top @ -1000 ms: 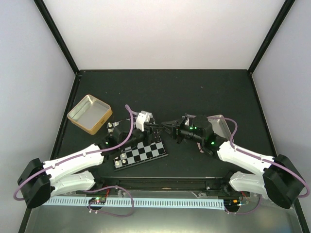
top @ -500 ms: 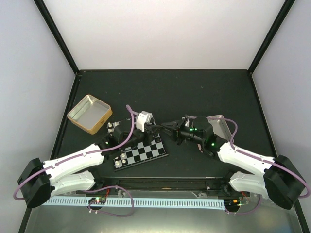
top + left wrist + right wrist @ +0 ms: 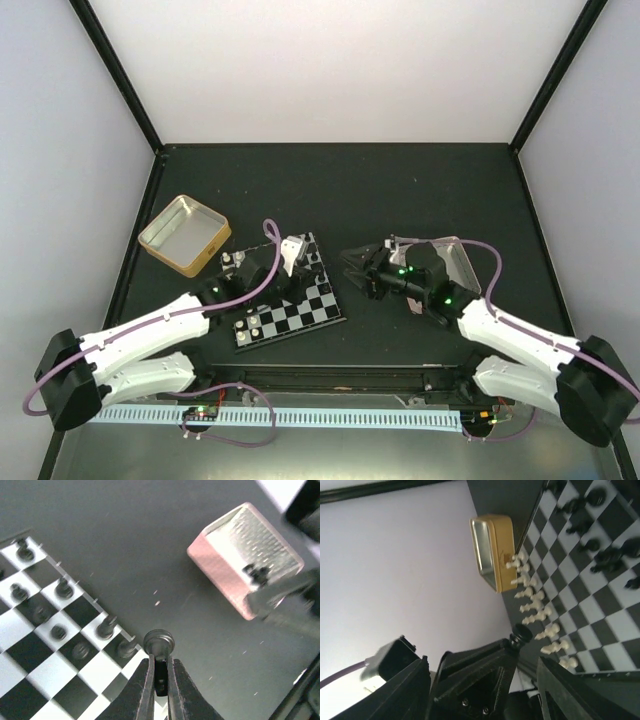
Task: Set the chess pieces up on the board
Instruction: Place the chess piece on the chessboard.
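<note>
My left gripper is shut on a black chess piece, held by the middle of the board's right edge. Several black pieces stand in two rows along that board edge. In the right wrist view the same held piece pokes up from the left gripper's tip, between the wide-open fingers of my right gripper, which hold nothing. A line of white pieces stands along the opposite board edge. From above, the left gripper is over the board and the right gripper is just right of it.
A gold tin sits left of the board, open side up. A pink-rimmed tin lies to the right, partly under the right arm. Black frame posts and pale walls border the dark table.
The two grippers met by the middle of the board's right edge. The left jaws closed on the black piece, the right jaws opened off it, and the right gripper drew back to the right.
</note>
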Motion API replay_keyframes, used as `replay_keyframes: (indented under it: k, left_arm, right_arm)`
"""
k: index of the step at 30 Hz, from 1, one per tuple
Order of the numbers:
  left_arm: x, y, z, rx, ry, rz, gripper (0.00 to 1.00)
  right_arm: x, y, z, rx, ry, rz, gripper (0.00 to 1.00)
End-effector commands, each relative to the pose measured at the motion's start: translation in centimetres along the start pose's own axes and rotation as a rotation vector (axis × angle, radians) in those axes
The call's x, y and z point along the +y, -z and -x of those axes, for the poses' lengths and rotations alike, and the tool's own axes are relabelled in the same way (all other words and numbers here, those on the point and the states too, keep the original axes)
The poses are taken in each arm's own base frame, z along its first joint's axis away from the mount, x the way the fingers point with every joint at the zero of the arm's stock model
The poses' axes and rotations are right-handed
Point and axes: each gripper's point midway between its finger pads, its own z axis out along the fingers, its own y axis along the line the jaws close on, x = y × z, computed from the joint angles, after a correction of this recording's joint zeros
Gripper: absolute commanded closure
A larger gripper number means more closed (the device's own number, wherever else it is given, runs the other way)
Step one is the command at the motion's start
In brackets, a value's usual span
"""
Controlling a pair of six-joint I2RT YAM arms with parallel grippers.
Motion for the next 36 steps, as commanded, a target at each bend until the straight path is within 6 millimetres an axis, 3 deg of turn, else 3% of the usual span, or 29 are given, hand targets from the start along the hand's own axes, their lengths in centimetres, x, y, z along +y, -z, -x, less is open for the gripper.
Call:
replay_keyframes:
  k: [1, 6, 10, 15, 19, 29, 36]
  left_arm:
    - [2.6, 1.4, -2.8, 0.197, -0.090, 0.156, 0.98]
    - [3.6, 1.4, -5.6, 0.415, -0.100, 0.233, 0.98]
    - [3.3, 0.0, -7.1, 0.522, -0.103, 0.221, 0.98]
    - [3.4, -1.9, -7.9, 0.610, -0.109, 0.267, 0.98]
    - [1.5, -3.3, -7.6, 0.620, -0.153, 0.244, 0.98]
    - [0.7, -6.1, -7.3, 0.651, -0.198, 0.305, 0.95]
    - [1.6, -6.9, -7.9, 0.679, -0.201, 0.354, 0.94]
  right_arm:
    - [-1.3, 2.1, 3.1, -0.165, 0.188, -0.110, 0.40]
    - [-1.0, 5.4, 7.2, -0.373, 0.387, -0.285, 0.40]
    - [-0.7, 8.3, 9.4, -0.503, 0.491, -0.400, 0.40]
    - [-0.2, 11.7, 10.9, -0.649, 0.551, -0.474, 0.39]
    - [-0.7, 14.0, 11.5, -0.733, 0.561, -0.510, 0.39]
    - [-1.4, 15.5, 11.8, -0.786, 0.564, -0.536, 0.38]
    - [-1.4, 15.6, 11.8, -0.785, 0.565, -0.533, 0.38]
